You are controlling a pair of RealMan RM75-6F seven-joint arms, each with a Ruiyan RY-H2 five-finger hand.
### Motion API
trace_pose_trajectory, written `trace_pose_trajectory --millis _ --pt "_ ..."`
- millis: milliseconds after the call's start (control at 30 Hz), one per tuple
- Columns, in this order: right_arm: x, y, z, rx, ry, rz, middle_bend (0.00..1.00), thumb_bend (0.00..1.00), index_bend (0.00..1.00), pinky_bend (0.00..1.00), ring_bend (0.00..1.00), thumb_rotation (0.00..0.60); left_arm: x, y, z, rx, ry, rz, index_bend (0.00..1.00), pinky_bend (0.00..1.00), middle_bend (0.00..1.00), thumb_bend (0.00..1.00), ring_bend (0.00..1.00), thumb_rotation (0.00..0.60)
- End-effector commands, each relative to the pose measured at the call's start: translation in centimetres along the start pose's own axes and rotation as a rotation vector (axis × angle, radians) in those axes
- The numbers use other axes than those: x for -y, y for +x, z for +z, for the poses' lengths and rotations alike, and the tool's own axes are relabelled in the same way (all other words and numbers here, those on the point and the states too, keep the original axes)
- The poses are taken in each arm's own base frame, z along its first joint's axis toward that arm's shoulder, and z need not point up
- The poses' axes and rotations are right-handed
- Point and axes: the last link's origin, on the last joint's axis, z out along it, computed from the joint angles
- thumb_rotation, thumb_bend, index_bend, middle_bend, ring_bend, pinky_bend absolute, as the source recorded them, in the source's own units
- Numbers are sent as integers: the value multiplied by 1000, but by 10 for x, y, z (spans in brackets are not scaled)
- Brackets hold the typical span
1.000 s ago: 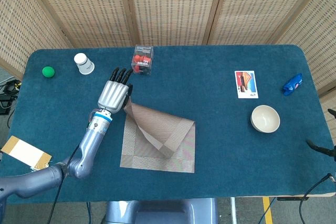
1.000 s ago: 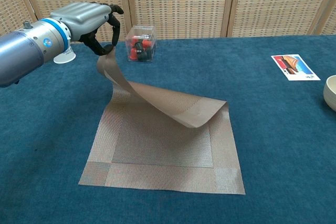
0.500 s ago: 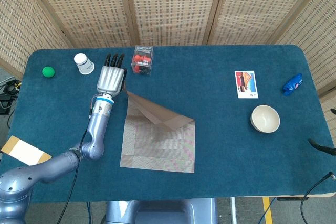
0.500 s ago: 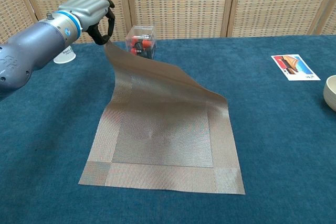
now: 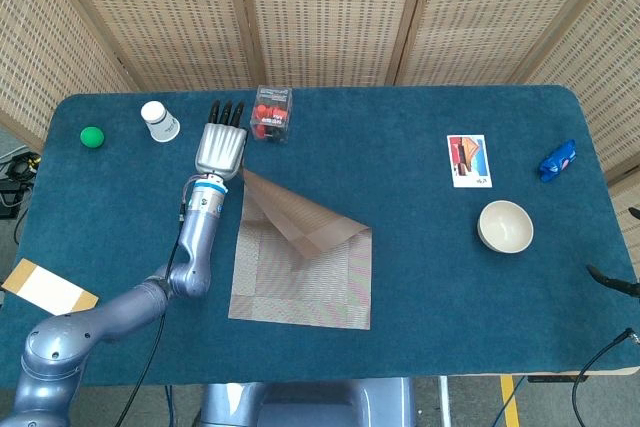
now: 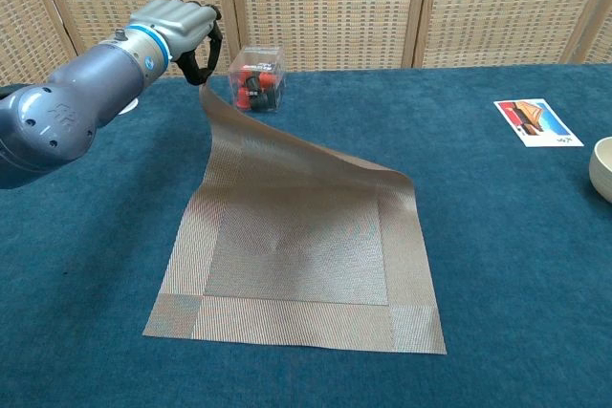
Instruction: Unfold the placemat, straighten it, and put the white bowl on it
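1. The left hand (image 6: 185, 33) pinches the far left corner of the placemat (image 6: 296, 255), holding it lifted off the table (image 5: 420, 287)
2. Just right of the hand stands a clear box (image 6: 258, 78)
3. The white bowl (image 5: 505, 226) sits well off to the hand's right
4. The right hand is out of sight

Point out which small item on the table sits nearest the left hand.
The clear box of red pieces, just right of the left hand. The white cup is a bit farther; the green ball farther still.
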Motion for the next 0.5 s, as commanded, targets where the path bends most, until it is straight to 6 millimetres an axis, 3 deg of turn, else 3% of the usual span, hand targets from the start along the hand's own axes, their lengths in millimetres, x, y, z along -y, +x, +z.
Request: trace_pose_trajectory --millis 33,400,500 --pt "-1 0 1 0 -5 -1 0 226 179 0 0 600 -9 4 9 -2 10 -1 630 0 0 531 0 600" --pt "-5 -2 4 6 -22 -9 0 225 179 0 0 600 -20 6 24 -7 61 24 627 0 0 531 0 600" --pt "-5 -3 4 10 -22 -11 0 225 179 0 0 600 -21 3 24 -1 62 35 558 0 0 512 0 600"
